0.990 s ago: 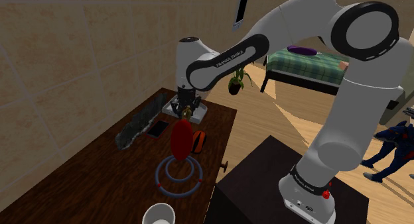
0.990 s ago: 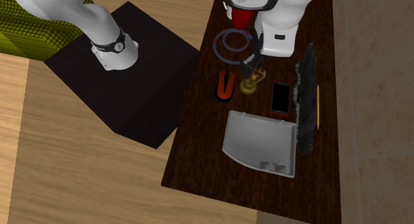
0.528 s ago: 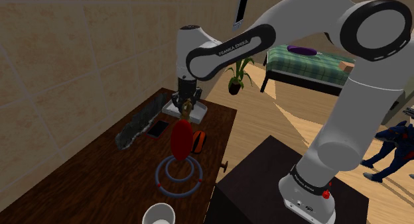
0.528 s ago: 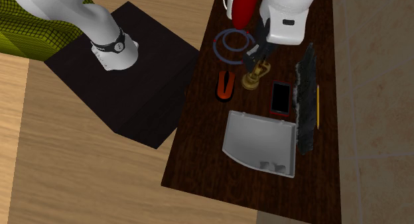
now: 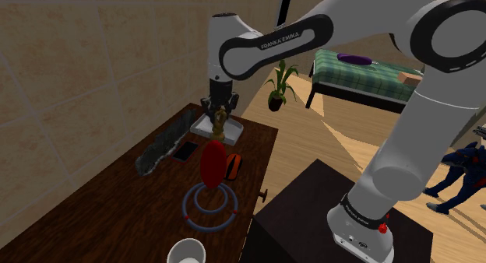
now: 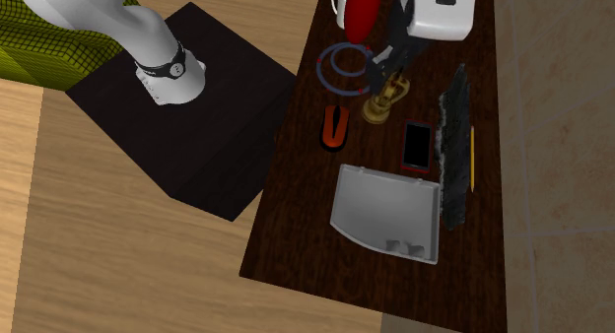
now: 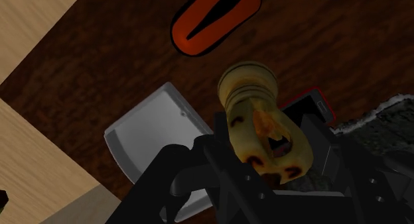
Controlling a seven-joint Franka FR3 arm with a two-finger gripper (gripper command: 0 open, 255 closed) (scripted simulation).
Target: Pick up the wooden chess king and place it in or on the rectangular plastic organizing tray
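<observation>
Wrist view: my hand (image 7: 269, 173) is clamped on the chess king (image 7: 252, 100), a yellowish, wooden-looking piece held between my black fingers, with its round base pointing away from me.
Second exterior view: the chess king sits at upper middle of the frame, between the blue ring (image 6: 345, 65) and the red-edged phone (image 6: 417, 146), apart from the tray (image 6: 379, 208).
Shoulder view: the chess king hangs under my hand at upper middle of the frame, in front of the tray's pale edge.
Tray: pale grey and rectangular, lying flat on the dark worktop (image 6: 296, 233) at the middle of the second exterior view, below the chess king in the picture.
Nearby: an orange thing (image 6: 335, 126) lies just left of the chess king. A rough dark strip (image 6: 453, 144) and a pencil (image 6: 472, 159) lie along the worktop's right side.
</observation>
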